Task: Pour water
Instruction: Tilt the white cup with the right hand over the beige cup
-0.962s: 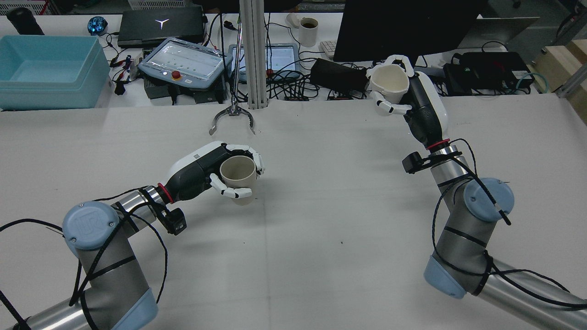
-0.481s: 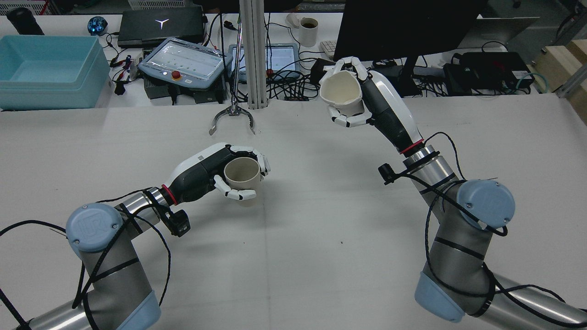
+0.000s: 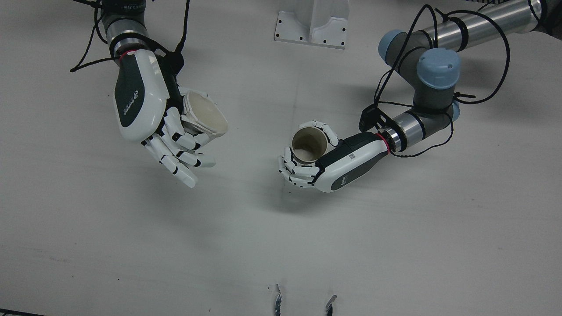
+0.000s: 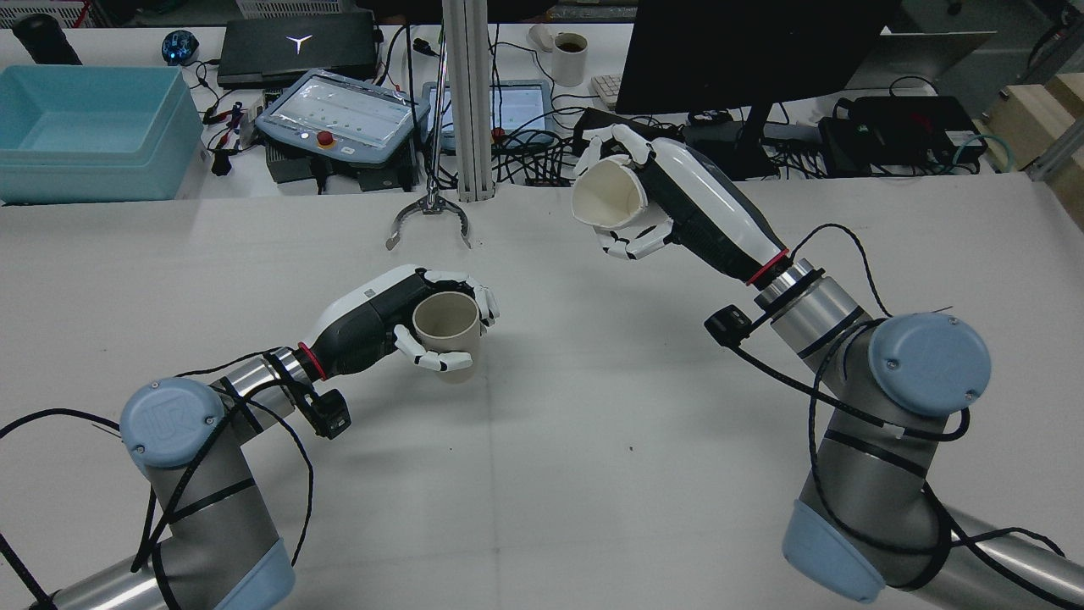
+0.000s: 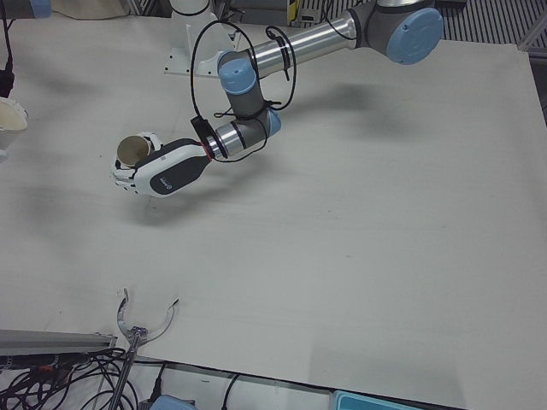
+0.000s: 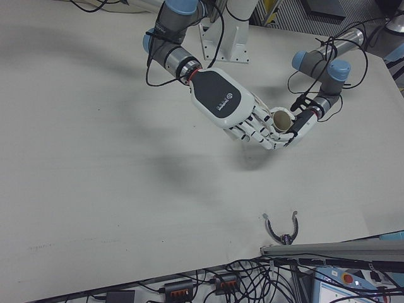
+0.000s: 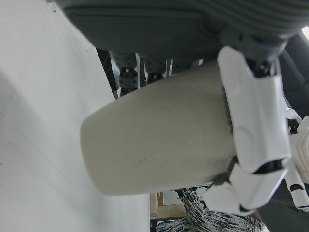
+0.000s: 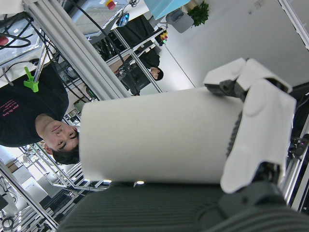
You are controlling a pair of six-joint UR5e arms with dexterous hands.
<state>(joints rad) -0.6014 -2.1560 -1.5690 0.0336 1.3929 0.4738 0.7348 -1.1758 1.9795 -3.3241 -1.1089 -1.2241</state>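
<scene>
My left hand [image 4: 398,318] is shut on a tan paper cup [image 4: 446,326] and holds it upright, low at the table's middle left. It does not touch the table. In the front view this cup [image 3: 309,144] looks empty inside. My right hand [image 4: 677,212] is shut on a white cup [image 4: 605,199], held high and tilted with its mouth toward the tan cup, up and to its right. The front view shows the white cup [image 3: 206,116] apart from the tan one. The hand views show each cup close up, the tan cup [image 7: 154,150] and the white cup [image 8: 154,140].
A metal claw piece [image 4: 429,216] hangs by the aluminium post [image 4: 468,102] at the table's far edge. Behind it are a teal bin [image 4: 85,127], a teach pendant [image 4: 339,110], cables and a monitor [image 4: 745,51]. The white table [image 4: 593,440] spreads out in front.
My right arm has swung left from the back right, carrying the white cup toward the middle and tilting it over. My left hand with the tan cup has stayed nearly in place.
</scene>
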